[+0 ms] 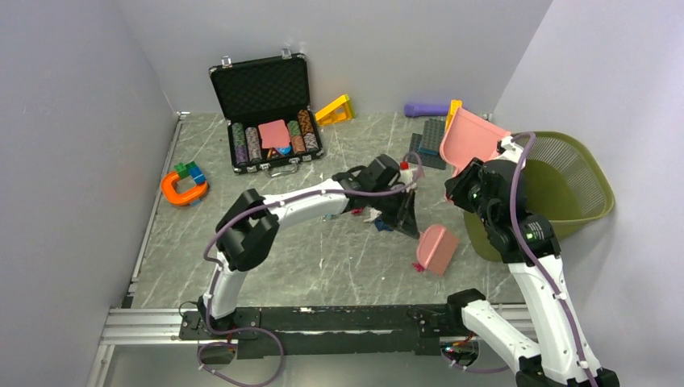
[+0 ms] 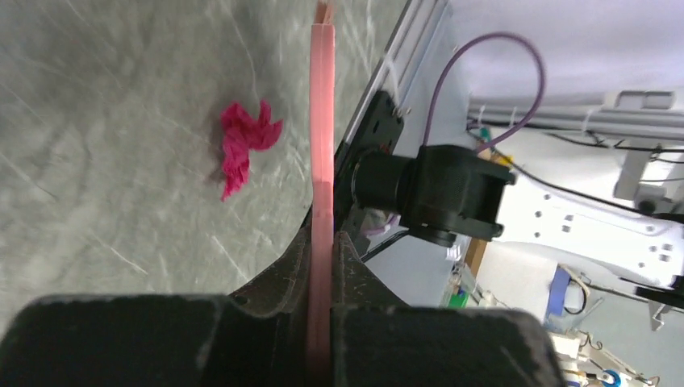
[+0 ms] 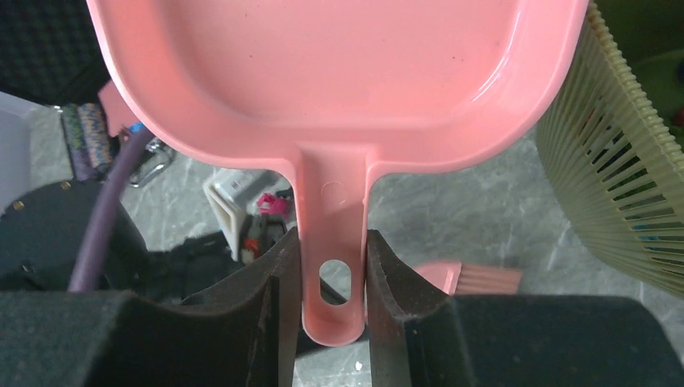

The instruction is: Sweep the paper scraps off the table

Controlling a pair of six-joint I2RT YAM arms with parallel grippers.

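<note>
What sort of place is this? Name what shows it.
Probably a robot test cell: plain grey partition walls box in a grey-green marble-patterned table, two white robot arms are bolted at its metal rail, and props like a black poker-chip case lie around.

The pink dustpan (image 3: pixel 339 81) is cut off at 12 o'clock of the right wrist view, the basket (image 3: pixel 621 185) at 3 o'clock. From above, paper scraps (image 1: pixel 376 218) at 9 o'clock of the left end effector (image 1: pixel 413 227) are partly hidden by it and cannot be counted.
</note>
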